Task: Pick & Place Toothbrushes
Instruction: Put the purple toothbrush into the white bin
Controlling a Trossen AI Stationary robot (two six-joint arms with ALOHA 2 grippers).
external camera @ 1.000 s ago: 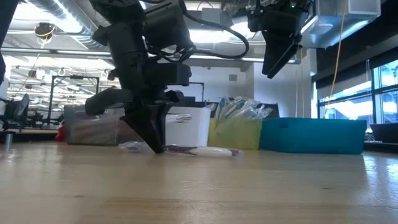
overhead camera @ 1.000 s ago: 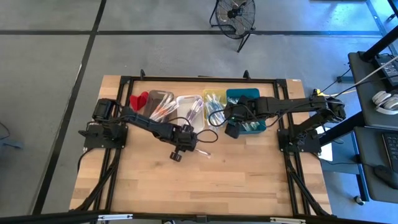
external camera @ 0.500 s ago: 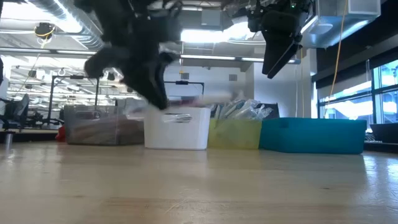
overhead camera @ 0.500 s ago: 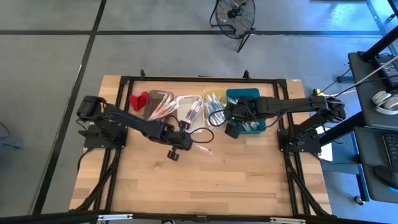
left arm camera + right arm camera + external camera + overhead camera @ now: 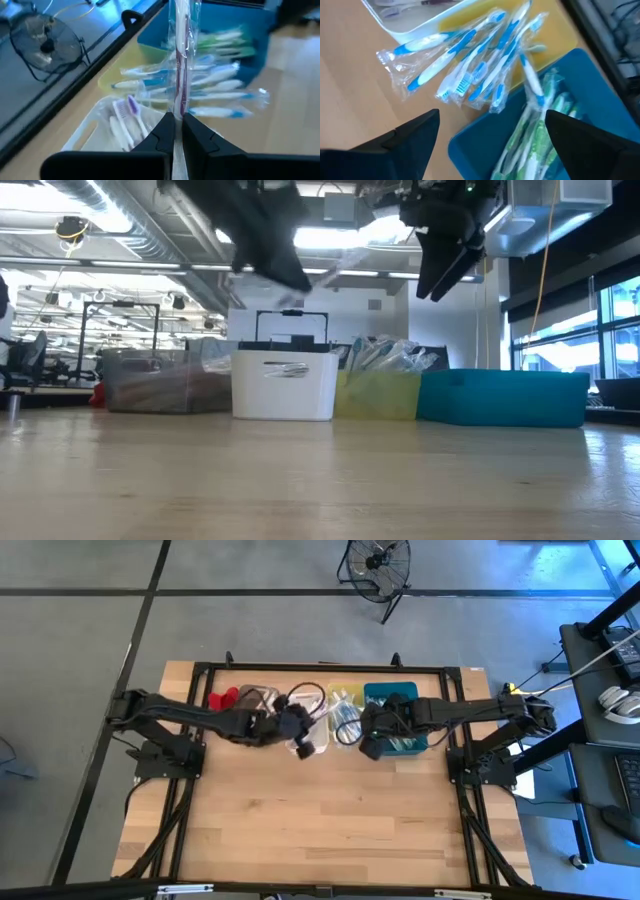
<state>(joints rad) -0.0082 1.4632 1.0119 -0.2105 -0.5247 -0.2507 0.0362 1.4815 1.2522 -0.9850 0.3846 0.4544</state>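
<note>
Plastic-wrapped toothbrush (image 5: 179,60) stands pinched between the left gripper's (image 5: 174,131) closed jaws; right gripper (image 5: 490,137) gapes wide.

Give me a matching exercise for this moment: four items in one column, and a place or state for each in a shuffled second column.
Items
1. left end effector
2. right end effector
3. blue toothbrushes
4. green toothbrushes

Place or state
A. in the teal bin
B. open, above the yellow-teal border
C. shut on a wrapped toothbrush, above the white bin
D. in the yellow bin

Pairs: 1-C, 2-B, 3-D, 4-A
</note>
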